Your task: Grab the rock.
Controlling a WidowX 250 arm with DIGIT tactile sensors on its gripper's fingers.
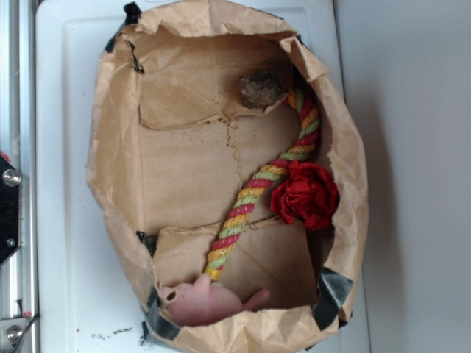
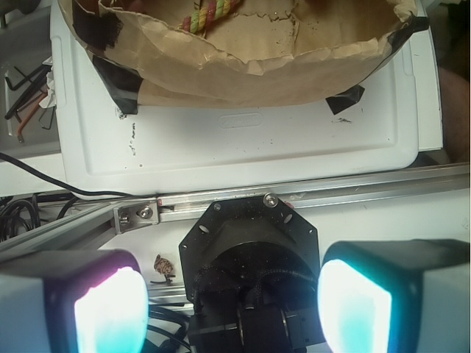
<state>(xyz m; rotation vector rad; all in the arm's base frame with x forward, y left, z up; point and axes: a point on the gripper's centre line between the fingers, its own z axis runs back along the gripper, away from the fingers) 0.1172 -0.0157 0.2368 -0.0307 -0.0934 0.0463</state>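
The rock [image 1: 260, 89] is a small lumpy brown-grey stone. It lies inside the brown paper bag [image 1: 184, 162], at the far end next to one tip of the rope. In the wrist view my gripper [image 2: 232, 309] is open. Its two fingers [image 2: 110, 312] with glowing pads stand wide apart and hold nothing. The gripper hangs over the robot's own black base [image 2: 250, 250], outside the bag and well away from the rock. The rock does not show in the wrist view, and the gripper does not show in the exterior view.
A red, yellow and green rope [image 1: 257, 191] runs along the bag floor. A red fabric flower [image 1: 305, 195] lies beside it, and a pink plush toy [image 1: 206, 301] at the other end. The bag sits on a white tray [image 2: 243, 140]. An aluminium rail [image 2: 331, 193] crosses below the tray.
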